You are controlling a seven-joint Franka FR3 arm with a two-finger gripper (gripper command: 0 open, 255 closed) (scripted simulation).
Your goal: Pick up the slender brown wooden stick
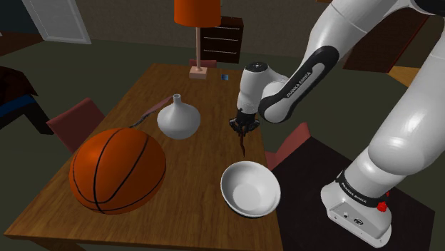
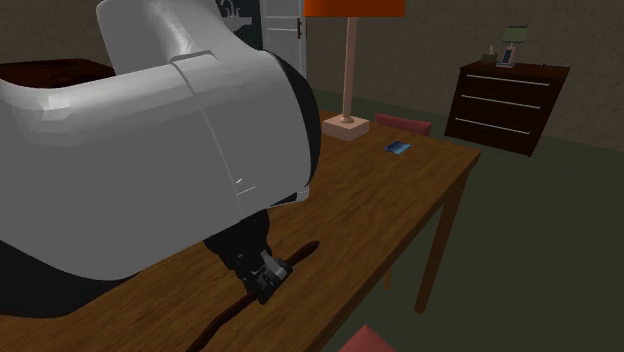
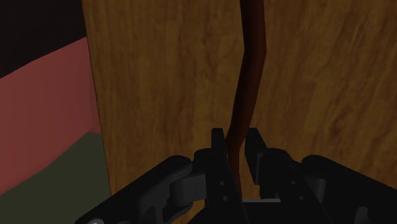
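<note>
A slender dark reddish-brown stick (image 3: pixel 248 76) lies along the wooden table (image 3: pixel 165 83), close to its edge. My black gripper (image 3: pixel 236 143) is shut around the middle of it, a finger pressed against each side. In the shoulder view the gripper (image 1: pixel 243 130) points down between the white vase and the white bowl, and the stick (image 1: pixel 244 146) runs from it toward the bowl. In the second exterior view the gripper (image 2: pixel 268 282) sits over the stick (image 2: pixel 303 251) near the table's front edge. I cannot tell whether the stick is off the table.
A basketball (image 1: pixel 118 170), a white vase (image 1: pixel 177 118), a white bowl (image 1: pixel 249 187), a knife (image 1: pixel 151 112) and a lamp (image 1: pixel 197 43) share the table. A small blue item (image 2: pixel 398 148) lies near the lamp base. Red chairs (image 1: pixel 75 121) stand beside the table, a dresser (image 2: pixel 510 95) behind.
</note>
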